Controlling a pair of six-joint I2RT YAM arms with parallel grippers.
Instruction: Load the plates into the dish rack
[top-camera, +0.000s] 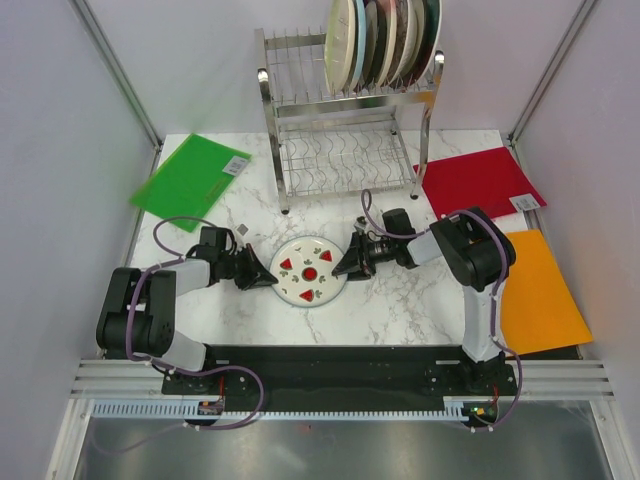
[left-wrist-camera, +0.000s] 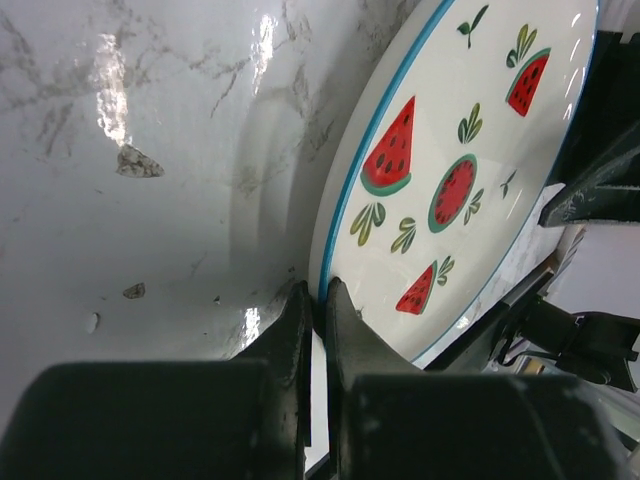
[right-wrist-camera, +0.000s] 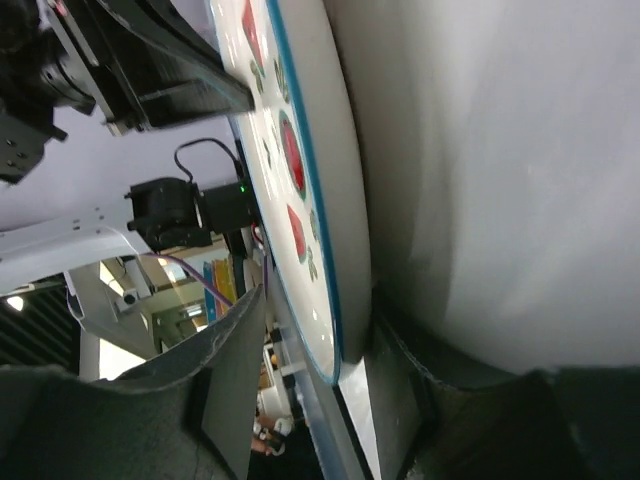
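Left claw (left-wrist-camera: 318, 292) pinches the watermelon plate (top-camera: 310, 270) by its rim; right claw (top-camera: 344, 264) straddles the opposite edge, part-open (close it before lifting level).

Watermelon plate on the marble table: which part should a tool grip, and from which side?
Its thin raised rim, approached low from the left or right edge. The watermelon plate lies roughly flat, so only the rim offers a pinch, as the left tool shows.

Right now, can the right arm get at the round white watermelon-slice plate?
Likely yes: the right gripper straddles the plate at its rim, nothing between; the left gripper pinches the opposite edge.
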